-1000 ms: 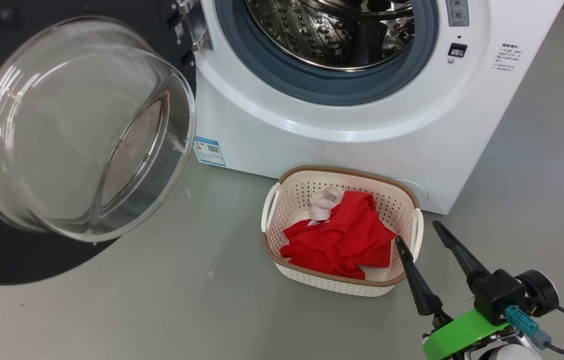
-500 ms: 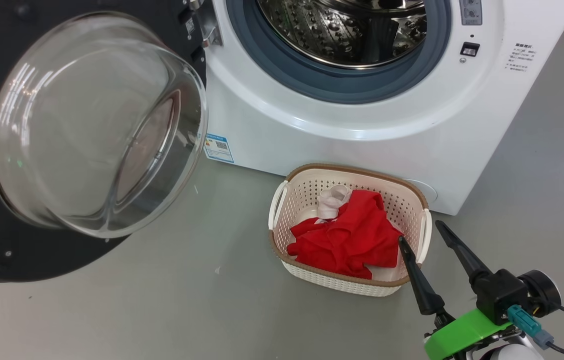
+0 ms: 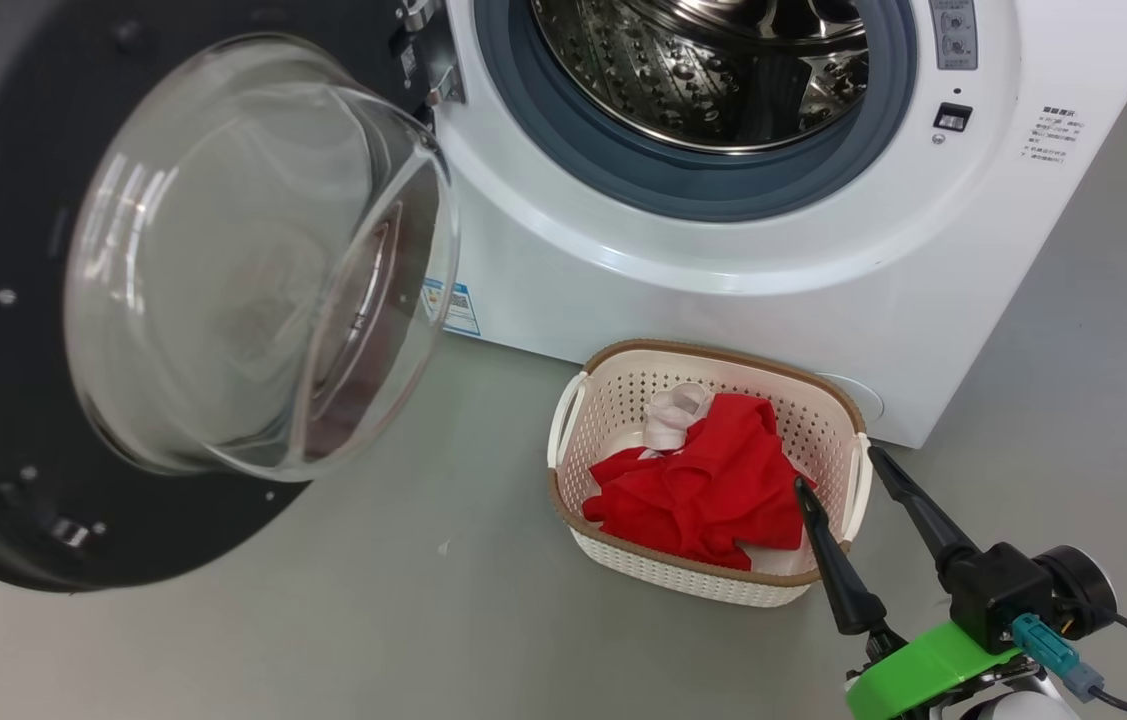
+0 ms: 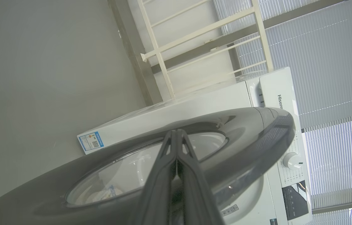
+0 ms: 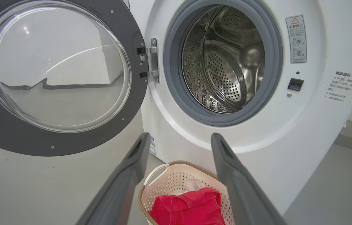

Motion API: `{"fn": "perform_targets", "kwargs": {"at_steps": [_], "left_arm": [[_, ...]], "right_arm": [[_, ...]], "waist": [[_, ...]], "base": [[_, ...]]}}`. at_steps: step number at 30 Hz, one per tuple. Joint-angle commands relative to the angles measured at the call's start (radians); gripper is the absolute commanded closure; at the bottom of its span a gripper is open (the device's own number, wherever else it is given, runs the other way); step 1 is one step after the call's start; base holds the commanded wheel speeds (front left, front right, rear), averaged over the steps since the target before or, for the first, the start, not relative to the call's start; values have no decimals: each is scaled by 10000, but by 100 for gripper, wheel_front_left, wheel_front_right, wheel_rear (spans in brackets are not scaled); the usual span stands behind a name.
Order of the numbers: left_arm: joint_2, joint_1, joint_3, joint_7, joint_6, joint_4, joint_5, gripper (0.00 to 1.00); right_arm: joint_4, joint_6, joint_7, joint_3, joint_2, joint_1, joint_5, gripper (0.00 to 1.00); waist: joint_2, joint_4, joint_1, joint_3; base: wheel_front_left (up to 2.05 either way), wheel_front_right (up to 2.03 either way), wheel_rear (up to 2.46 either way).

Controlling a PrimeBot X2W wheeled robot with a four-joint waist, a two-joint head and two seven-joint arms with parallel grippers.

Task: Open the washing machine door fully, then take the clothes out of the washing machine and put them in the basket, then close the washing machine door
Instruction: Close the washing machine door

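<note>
The washing machine door [image 3: 13,400] hangs open at the left, its glass bowl [image 3: 253,270] bulging toward me. The washing machine [image 3: 723,300] shows a bare steel drum [image 3: 703,70]. In front of it, the basket [image 3: 828,400] holds the red clothes [image 3: 703,495] and a small white cloth [image 3: 673,415]. My right gripper [image 3: 835,468] hangs open at the basket's right end, nothing between its fingers; in its wrist view this gripper [image 5: 179,135] is above the basket [image 5: 151,181]. My left gripper [image 4: 176,131] is shut, lying along the outer face of the door [image 4: 250,131].
Grey floor [image 3: 373,620] surrounds the basket and machine. A blue label [image 3: 461,308] sits on the machine's lower front. In the left wrist view a white railing [image 4: 194,34] and window blinds [image 4: 335,62] stand behind the machine.
The head view has shifted, moving everything right. Beyond that, the door has swung a little toward the machine's opening. The right gripper and basket keep their places.
</note>
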State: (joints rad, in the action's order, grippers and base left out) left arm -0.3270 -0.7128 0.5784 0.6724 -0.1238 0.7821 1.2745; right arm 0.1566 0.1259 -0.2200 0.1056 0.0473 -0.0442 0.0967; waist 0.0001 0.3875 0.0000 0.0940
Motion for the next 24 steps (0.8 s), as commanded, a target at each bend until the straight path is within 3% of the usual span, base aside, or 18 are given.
{"fn": "perform_targets", "kwargs": {"at_steps": [1,9,24], "left_arm": [[-133,320,65,274,-66,-417,115,100],[930,1134,464,986,-40,-2230,1224,100],[2338,2322,311,1540,947,-5003,1774,100]], "right_arm": [[-207,48,-100,244,29,-131,96,0],[-81,48,-179,285,29,-152,229,0],[124,48,-320,283,29,-233,467,0]], "waist": [[-1,20,0,-24],[-1,55,0,-122],[-1,-141,0,-222]], "base": [[0,0,0],[0,0,0],[0,0,0]]}}
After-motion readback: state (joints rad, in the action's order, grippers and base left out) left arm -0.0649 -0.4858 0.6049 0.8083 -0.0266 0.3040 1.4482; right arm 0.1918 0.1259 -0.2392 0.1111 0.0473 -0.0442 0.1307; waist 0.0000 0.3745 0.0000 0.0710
